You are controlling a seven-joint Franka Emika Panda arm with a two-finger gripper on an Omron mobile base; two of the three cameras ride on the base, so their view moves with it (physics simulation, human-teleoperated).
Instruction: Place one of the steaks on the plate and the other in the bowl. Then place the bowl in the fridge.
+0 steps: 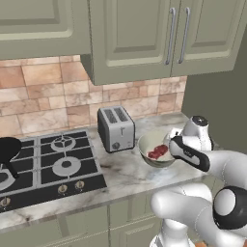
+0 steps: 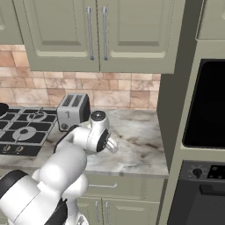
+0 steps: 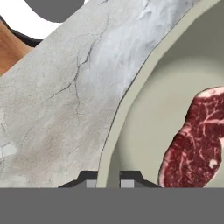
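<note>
Hand view shows us the pincer straddling the pale rim of the bowl, one dark tip on the outside above the marble tabletop and the other just inside the wall. The gap between the tips is narrow and the rim sits in it, so we read the pincer as closed on the bowl's edge, or very nearly so. A marbled red steak lies flat inside the bowl, off to one side of the grip.

From the left base view we see the bowl resting on the tabletop just beside the silver toaster, with the steak in it and the white arm bent over its right edge.

We judge the bowl is loaded and the carry to the fridge comes next. A hold on one thin edge is the weak point: the bowl could pivot and hang, tipping the steak out. A sideways swing could also knock the toaster, since the two stand so close.
</note>
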